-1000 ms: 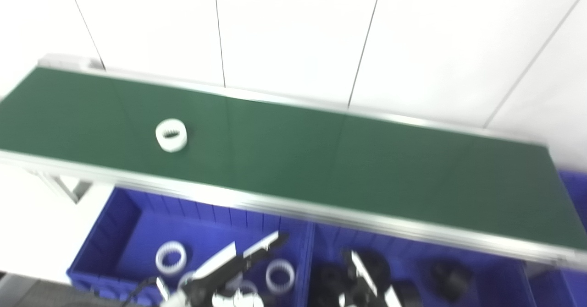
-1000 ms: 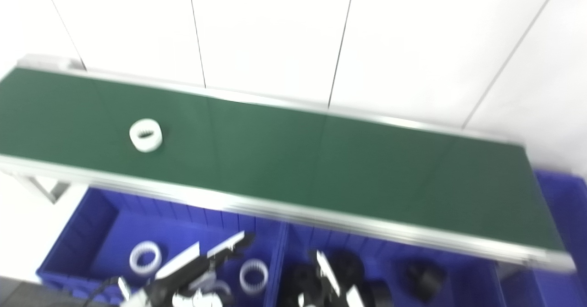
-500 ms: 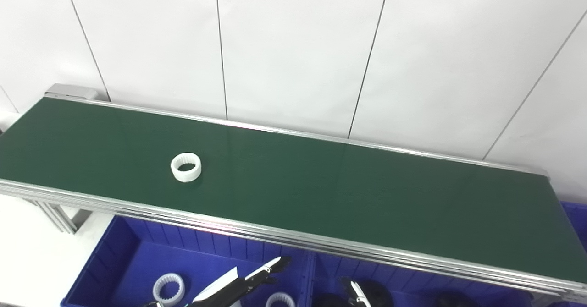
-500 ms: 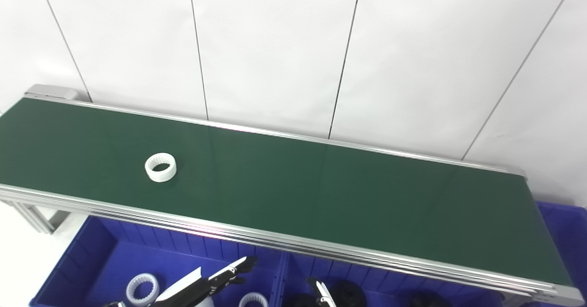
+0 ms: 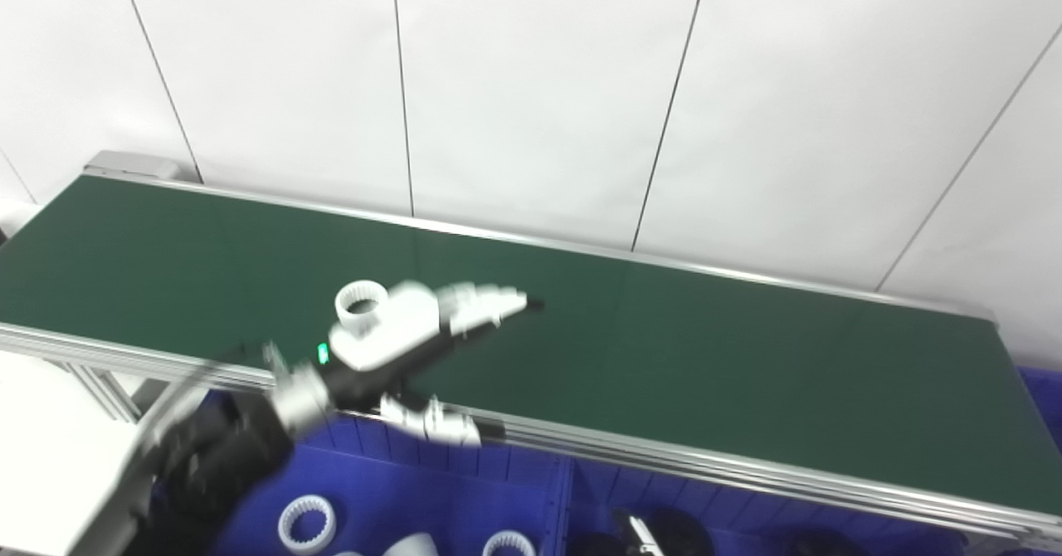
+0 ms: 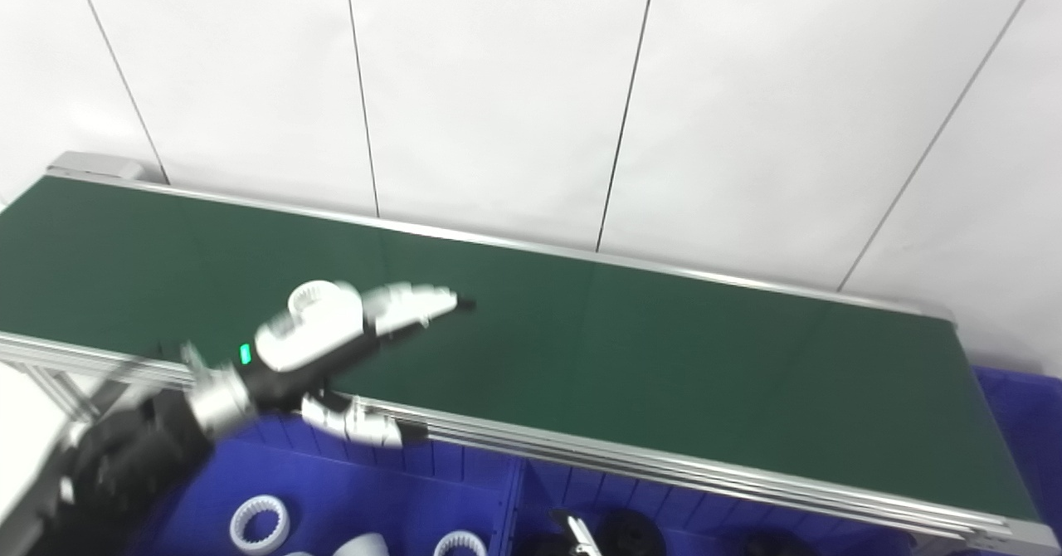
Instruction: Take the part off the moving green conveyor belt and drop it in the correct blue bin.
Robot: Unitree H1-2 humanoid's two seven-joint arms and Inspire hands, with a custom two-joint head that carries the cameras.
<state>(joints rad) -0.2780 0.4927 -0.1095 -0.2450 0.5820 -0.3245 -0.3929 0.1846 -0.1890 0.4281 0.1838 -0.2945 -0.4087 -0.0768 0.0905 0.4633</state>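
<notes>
A white toothed ring [image 5: 361, 304] lies on the green conveyor belt [image 5: 705, 365], left of the middle. My left hand [image 5: 415, 332] is raised over the belt, blurred by motion, right beside the ring on its near right side. Its fingers [image 5: 485, 301] stretch out flat and apart and its thumb [image 5: 431, 423] hangs below over the belt's near rail; it holds nothing. In the right eye view the back of the hand [image 6: 332, 336] covers part of the ring [image 6: 315, 295]. Only a fingertip of my right hand [image 5: 637, 535] shows at the bottom edge, above the black parts.
Below the belt's near rail stand two blue bins: the left bin [image 5: 373, 490] holds white rings [image 5: 305, 523], the right bin [image 5: 606, 490] holds black parts [image 5: 676, 531]. Another blue bin [image 6: 1016, 407] stands at the belt's right end. White wall panels lie behind.
My left hand has risen from the left bin up over the belt, right beside the ring. The ring has drifted a little to the right. The camera tilted up before that.
</notes>
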